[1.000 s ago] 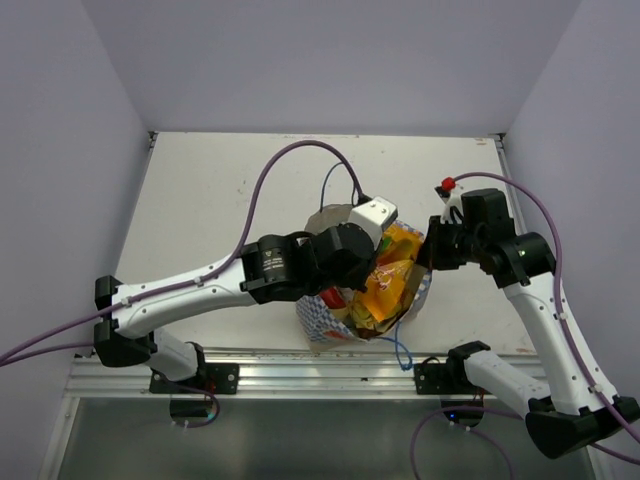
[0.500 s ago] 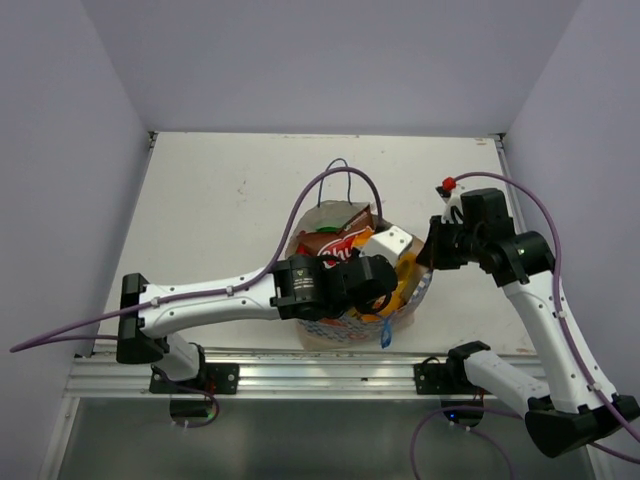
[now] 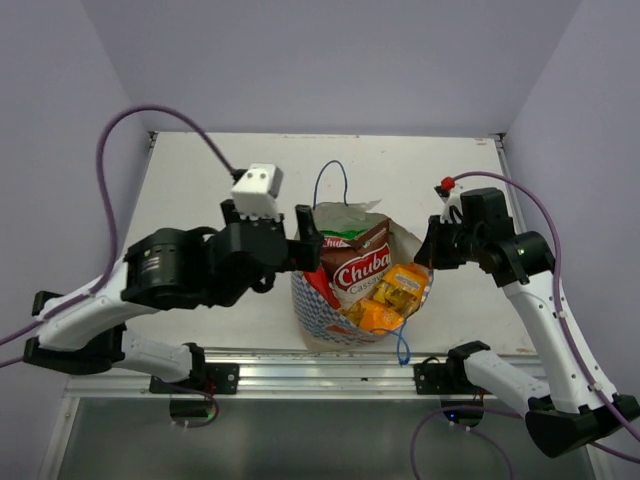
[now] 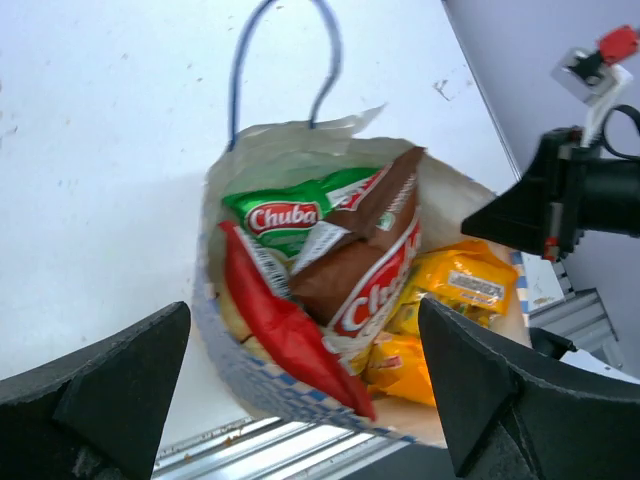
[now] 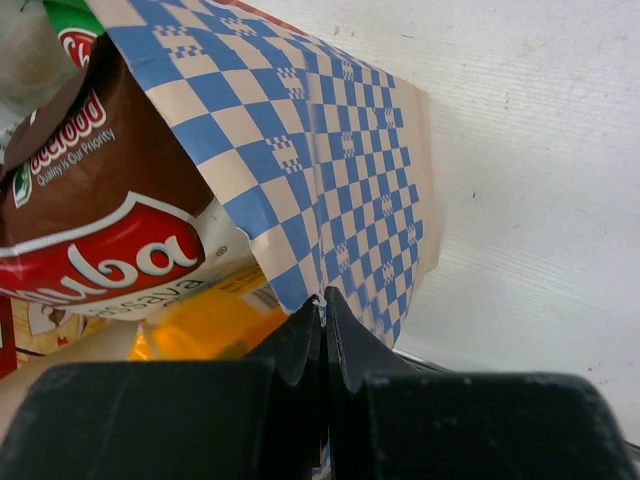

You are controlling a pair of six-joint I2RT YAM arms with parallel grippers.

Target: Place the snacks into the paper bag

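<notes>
The paper bag (image 3: pixel 322 316), blue-checked outside, stands open near the table's front edge. In it sit the snacks: a brown-white Chuba packet (image 3: pixel 358 268) (image 4: pixel 355 270), a green one (image 3: pixel 345 222) (image 4: pixel 290 212), a red one (image 3: pixel 318 290) (image 4: pixel 285 335) and an orange-yellow packet (image 3: pixel 395 295) (image 4: pixel 460 285). My left gripper (image 3: pixel 268 235) (image 4: pixel 305 400) hovers left of and above the bag, open and holding nothing. My right gripper (image 3: pixel 428 250) (image 5: pixel 324 305) is shut on the bag's right rim (image 5: pixel 330 170).
One blue cord handle (image 3: pixel 330 180) stands up from the bag's back rim, another (image 3: pixel 402 345) hangs over the front. A metal rail (image 3: pixel 320 375) runs along the near edge. Grey walls close in the table on three sides.
My left gripper has pulled up and left out of the bag and opened, leaving the brown-white packet inside. The right gripper has kept its hold on the rim.
</notes>
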